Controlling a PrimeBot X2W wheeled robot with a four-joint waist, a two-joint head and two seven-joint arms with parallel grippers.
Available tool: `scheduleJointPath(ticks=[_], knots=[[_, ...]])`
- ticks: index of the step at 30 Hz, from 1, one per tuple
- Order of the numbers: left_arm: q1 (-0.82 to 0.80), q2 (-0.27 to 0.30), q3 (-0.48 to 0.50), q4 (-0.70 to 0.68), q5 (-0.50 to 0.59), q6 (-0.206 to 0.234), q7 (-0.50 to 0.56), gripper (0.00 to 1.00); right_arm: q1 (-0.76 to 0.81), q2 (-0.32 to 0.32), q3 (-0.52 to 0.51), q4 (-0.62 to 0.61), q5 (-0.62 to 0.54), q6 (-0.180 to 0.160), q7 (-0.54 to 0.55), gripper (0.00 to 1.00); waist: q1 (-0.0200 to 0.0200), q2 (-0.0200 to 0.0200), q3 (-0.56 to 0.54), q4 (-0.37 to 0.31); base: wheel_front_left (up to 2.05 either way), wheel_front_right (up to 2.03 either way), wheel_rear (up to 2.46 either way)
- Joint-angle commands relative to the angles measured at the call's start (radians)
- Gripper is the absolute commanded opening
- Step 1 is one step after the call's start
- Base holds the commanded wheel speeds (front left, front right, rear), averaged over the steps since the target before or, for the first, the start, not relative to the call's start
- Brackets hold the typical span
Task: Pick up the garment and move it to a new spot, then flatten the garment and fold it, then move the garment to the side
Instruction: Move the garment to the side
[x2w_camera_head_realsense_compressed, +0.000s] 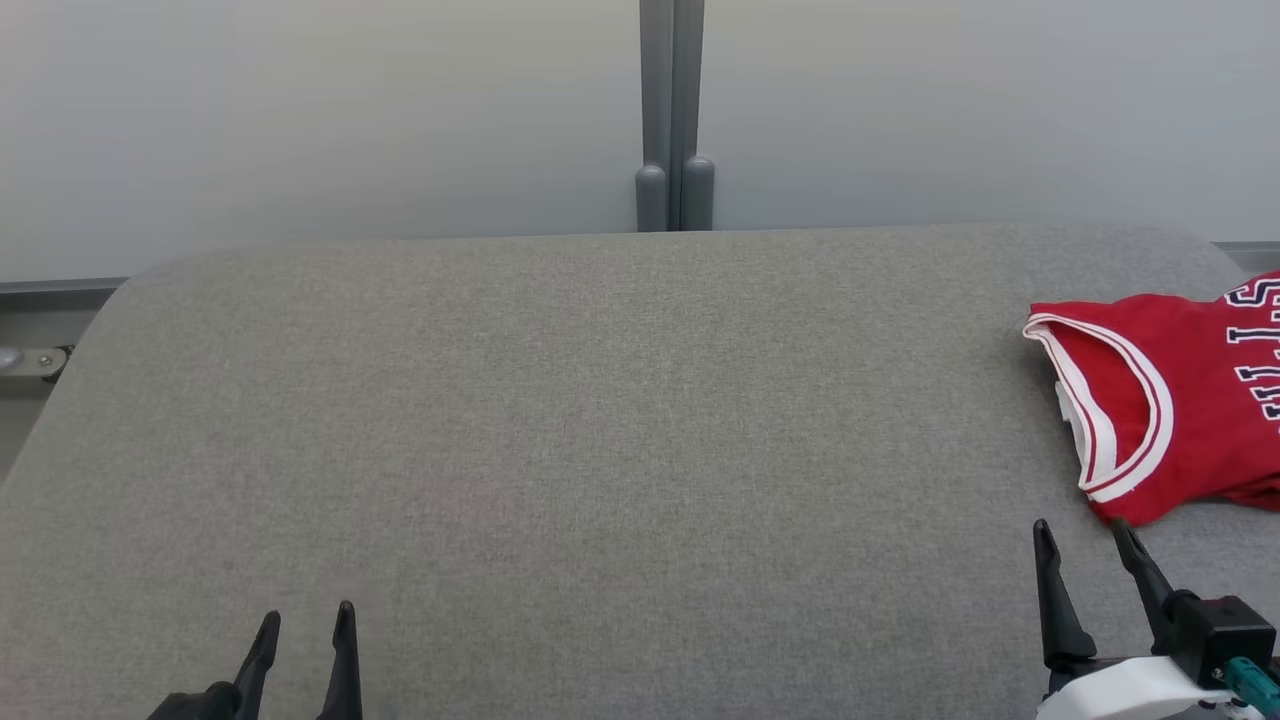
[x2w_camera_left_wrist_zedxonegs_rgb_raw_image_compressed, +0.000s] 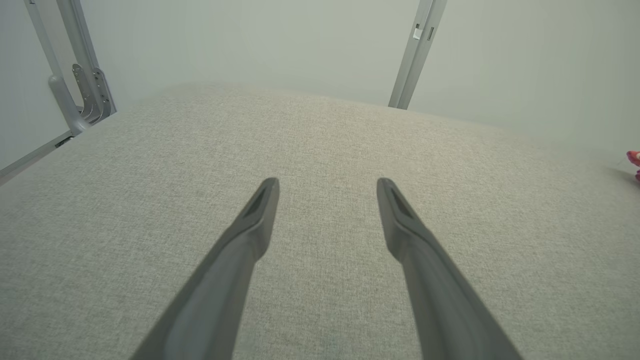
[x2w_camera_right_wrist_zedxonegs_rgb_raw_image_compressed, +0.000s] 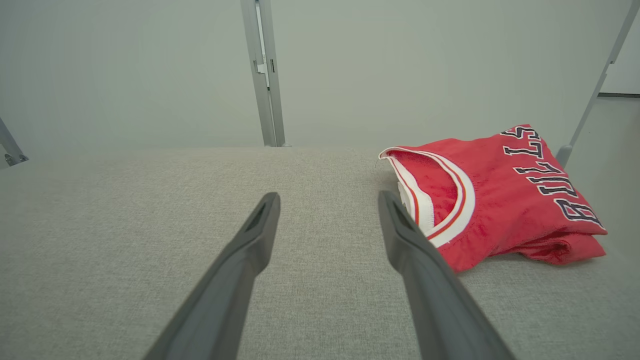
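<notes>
Two pale wall panels (x2w_camera_head_realsense_compressed: 300, 120) close off the room behind, joined by one grey post (x2w_camera_head_realsense_compressed: 672, 100) that ends in two rounded feet at the far edge of the worktop (x2w_camera_head_realsense_compressed: 600, 400); the worktop is a single broad slab covered in grey woven fabric, with rounded far corners; at its right edge, nearer the far right corner than the near one, lies the one garment (x2w_camera_head_realsense_compressed: 1170, 400), a red jersey with white-and-red trim at the openings and dark lettering, folded into a compact bundle and running past the head view's right border; the right gripper (x2w_camera_head_realsense_compressed: 1080, 527) reaches in low from the near right corner on a white forearm, fingers pointing up the worktop toward the jersey's near hem, jaws spread wide and holding nothing; its outer fingertip looks to sit right at the hem, though whether it touches the cloth I cannot tell; the left gripper (x2w_camera_head_realsense_compressed: 307, 612) rests at the near edge, left of centre, fingers pointing up the worktop over bare fabric, jaws likewise parted and empty, well apart from the garment; that makes two grippers and four dark fingers; one small metal bracket (x2w_camera_head_realsense_compressed: 30, 362) sits beyond the left edge.
</notes>
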Motion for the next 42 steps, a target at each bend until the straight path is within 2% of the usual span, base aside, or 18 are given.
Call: scheduleJointPath(ticks=[1, 10, 18, 31, 42], knots=[[0.012, -0.006, 0.002, 0.009, 0.002, -0.001, -0.002, 1.0, 0.026, 0.013, -0.006, 0.001, -0.016, -0.002, -0.004, 1.0, 0.0, 0.0, -0.005, -0.011, 0.0, 0.0, 0.0], [-0.005, -0.009, -0.004, 0.032, 0.005, -0.003, -0.002, 1.0, 0.049, 0.04, -0.03, 0.045, -0.027, -0.002, -0.004, 1.0, 0.0, 0.0, -0.008, -0.028, 0.0, 0.0, 0.0], [-0.003, -0.014, 0.008, 0.056, 0.01, -0.003, -0.002, 1.0, 0.005, 0.041, 0.003, 0.083, -0.025, -0.002, -0.004, 1.0, 0.0, 0.0, -0.011, -0.038, 0.0, 0.0, 0.0], [-0.016, -0.031, 0.0, 0.072, 0.013, -0.003, -0.002, 1.0, -0.082, 0.01, 0.041, 0.175, -0.002, -0.002, -0.004, 1.0, 0.0, 0.0, 0.007, -0.005, 0.0, 0.0, 0.0], [0.01, -0.046, -0.007, 0.098, 0.01, 0.0, 0.003, 1.0, -0.069, 0.026, 0.052, 0.219, 0.005, 0.0, 0.001, 1.0, 0.0, 0.0, 0.015, -0.003, 0.0, 0.0, 0.0]])
